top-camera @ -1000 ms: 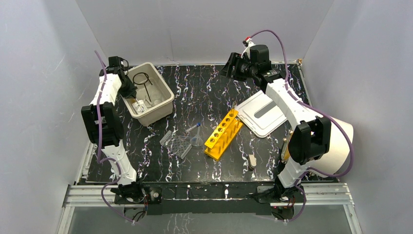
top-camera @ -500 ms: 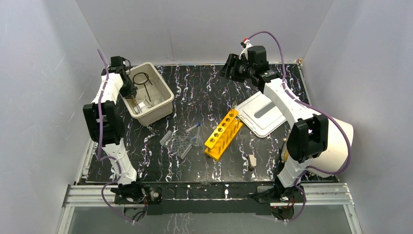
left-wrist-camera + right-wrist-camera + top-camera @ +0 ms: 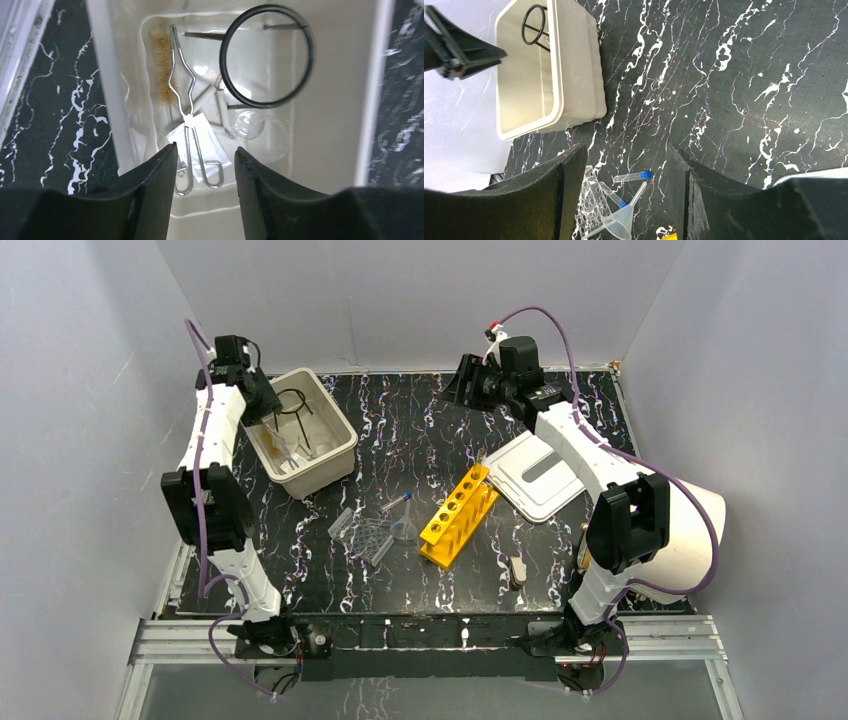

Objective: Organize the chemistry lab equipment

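Observation:
My left gripper hangs open over the beige bin, with nothing between its fingers. Inside the bin lie metal tongs, a bristle brush, a black wire ring, a white packet and a clear round glass piece. At mid-table a yellow tube rack lies beside a clear funnel, two blue-capped tubes and a clear perforated tray. My right gripper is open and empty, high over the table's far side.
A white slotted lid lies right of the rack. A big white cylinder stands behind the right arm at the right edge. A small beige piece sits near the front. Grey walls enclose the table on three sides.
My left gripper has opened and risen back from inside the bin, and the tongs now lie loose there. My right gripper drifted slightly left.

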`<state>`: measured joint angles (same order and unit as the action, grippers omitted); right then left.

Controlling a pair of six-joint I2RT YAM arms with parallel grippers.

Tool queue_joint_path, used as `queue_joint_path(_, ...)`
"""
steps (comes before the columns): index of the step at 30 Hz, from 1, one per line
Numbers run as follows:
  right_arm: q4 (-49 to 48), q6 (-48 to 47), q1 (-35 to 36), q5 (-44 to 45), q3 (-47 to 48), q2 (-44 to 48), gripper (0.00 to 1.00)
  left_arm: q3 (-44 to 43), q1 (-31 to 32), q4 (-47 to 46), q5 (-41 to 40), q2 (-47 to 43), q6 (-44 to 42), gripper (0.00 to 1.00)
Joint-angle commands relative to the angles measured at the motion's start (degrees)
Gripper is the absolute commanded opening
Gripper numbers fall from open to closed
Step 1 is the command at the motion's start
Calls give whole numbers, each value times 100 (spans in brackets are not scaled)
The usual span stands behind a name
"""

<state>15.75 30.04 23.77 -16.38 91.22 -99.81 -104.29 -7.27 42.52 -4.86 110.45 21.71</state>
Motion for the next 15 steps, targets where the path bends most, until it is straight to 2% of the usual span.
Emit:
queue_joint_path(1, -152, -119, 95, 60, 174, 221, 68, 1, -51, 141, -190, -966, -68, 52)
queue_joint_path(4, -121, -208, 170, 55, 160, 271, 69, 555, -260, 25, -585, -1354, 0, 79)
queue_joint_path(7, -79, -289, 265, 96, 144, 310, 70, 999, -522, -176, -465, -1709, 212, 97)
queue_joint_path(11, -16, -373, 377, 127, 155, 335, 71, 1382, -673, -402, -18, -1861, 292, 98)
queue_joint_path(15, 7, -394, 444, 147, 112, 354, 71, 1728, -747, -724, 819, -1833, 365, 98)
